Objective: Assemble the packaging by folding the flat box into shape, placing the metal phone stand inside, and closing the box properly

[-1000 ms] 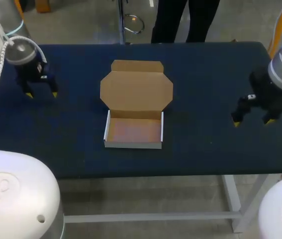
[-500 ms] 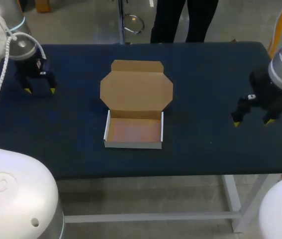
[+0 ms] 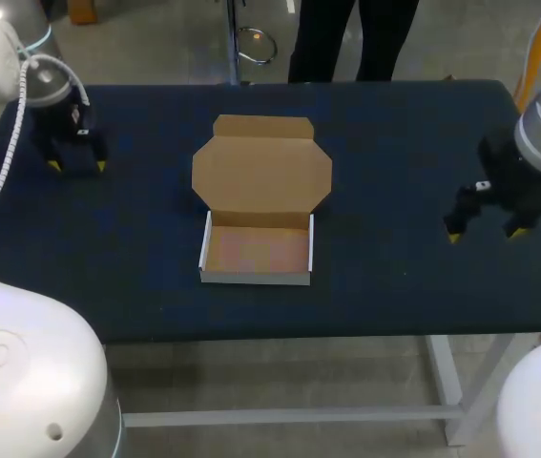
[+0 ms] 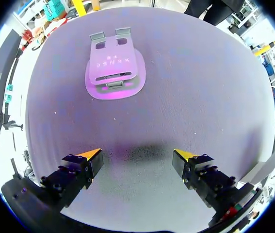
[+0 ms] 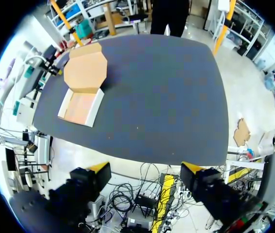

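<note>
Both stood spread and empty: left gripper (image 3: 76, 166) at upper left, right gripper (image 3: 485, 234) at right. Box (image 3: 256, 250) sat open mid-frame. Phone stand (image 4: 114, 68) lay ahead of left gripper.

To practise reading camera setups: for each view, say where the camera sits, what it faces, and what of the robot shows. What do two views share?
Head view: fixed above and behind, looking down on the table; shows left gripper and right gripper.
Left wrist view: on the left wrist, facing the metal phone stand; its open gripper shows.
Right wrist view: on the right wrist, overlooking the table; its open gripper shows.
Shared: head and right wrist views show the open cardboard box.
</note>
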### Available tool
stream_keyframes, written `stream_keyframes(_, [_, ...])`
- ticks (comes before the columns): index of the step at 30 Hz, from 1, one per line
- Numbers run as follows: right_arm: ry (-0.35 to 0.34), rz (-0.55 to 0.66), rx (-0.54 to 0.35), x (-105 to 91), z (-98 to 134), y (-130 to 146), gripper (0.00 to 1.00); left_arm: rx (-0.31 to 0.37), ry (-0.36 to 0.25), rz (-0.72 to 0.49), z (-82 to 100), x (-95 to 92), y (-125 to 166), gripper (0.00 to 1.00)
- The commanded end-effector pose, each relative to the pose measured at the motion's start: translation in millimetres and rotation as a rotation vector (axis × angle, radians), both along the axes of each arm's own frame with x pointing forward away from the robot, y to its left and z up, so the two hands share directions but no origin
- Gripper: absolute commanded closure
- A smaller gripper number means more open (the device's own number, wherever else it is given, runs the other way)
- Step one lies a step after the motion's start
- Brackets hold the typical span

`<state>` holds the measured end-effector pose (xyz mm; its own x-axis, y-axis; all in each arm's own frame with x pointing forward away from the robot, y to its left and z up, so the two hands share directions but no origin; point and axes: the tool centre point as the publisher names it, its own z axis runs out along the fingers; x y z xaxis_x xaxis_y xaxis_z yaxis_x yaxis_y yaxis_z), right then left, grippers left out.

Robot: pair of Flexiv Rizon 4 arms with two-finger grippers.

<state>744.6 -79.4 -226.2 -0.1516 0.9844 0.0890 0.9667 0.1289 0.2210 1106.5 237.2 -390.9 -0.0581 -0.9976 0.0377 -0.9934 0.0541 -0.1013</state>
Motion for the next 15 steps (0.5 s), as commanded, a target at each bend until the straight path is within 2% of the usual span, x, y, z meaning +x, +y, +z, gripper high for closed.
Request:
stream_keyframes(1, [-0.035, -0.004, -0.003, -8.7, -2.0, 2.0, 0.0, 0.001, 0.032, 0.004, -2.4, 12.1, 3.1, 0.0])
stream_keyframes(15, [-0.035, -0.004, -0.003, -8.7, -2.0, 2.0, 0.0, 0.011, 0.039, 0.007, -4.2, 29.5, 9.0, 0.0])
